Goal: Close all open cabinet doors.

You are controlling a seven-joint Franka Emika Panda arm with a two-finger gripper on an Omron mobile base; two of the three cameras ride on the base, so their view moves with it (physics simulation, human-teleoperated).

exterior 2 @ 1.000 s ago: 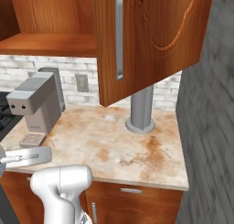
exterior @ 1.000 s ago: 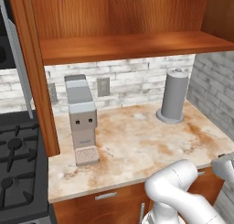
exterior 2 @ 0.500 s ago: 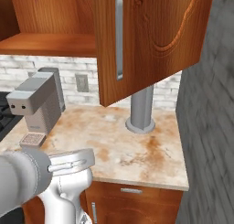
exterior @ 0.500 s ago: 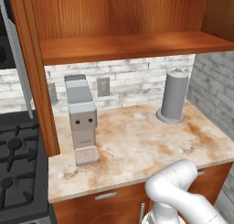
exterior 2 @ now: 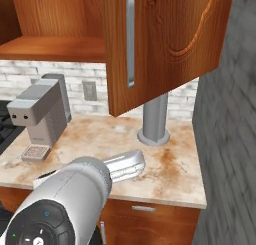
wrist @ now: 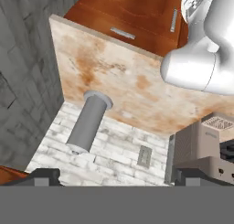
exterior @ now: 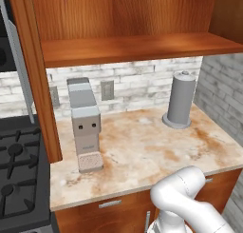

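Two cabinet doors stand open. The left cabinet door (exterior: pixel 40 84) juts toward me beside the stove, its silver bar handle (exterior: pixel 18 61) on the outer side. The right cabinet door (exterior 2: pixel 175 44) swings out over the counter's right end, with its long handle (exterior 2: pixel 130 39) facing me; the cabinet's inner side wall shows at the top right of the left base view. My gripper (wrist: pixel 119 177) is open with nothing between its fingers, and looks rolled over at the counter and backsplash, well apart from both doors.
A grey coffee machine (exterior: pixel 85 127) and a grey cylinder (exterior: pixel 180 101) stand on the marbled counter (exterior: pixel 142 156). A black stove (exterior: pixel 19 179) lies to the left. A grey wall (exterior 2: pixel 230 139) closes the right side. My arm (exterior 2: pixel 65 204) fills the foreground.
The arm has swung: the hand left the right edge of the left base view, and a big arm link now looms in the right base view. Both doors stay as they were.
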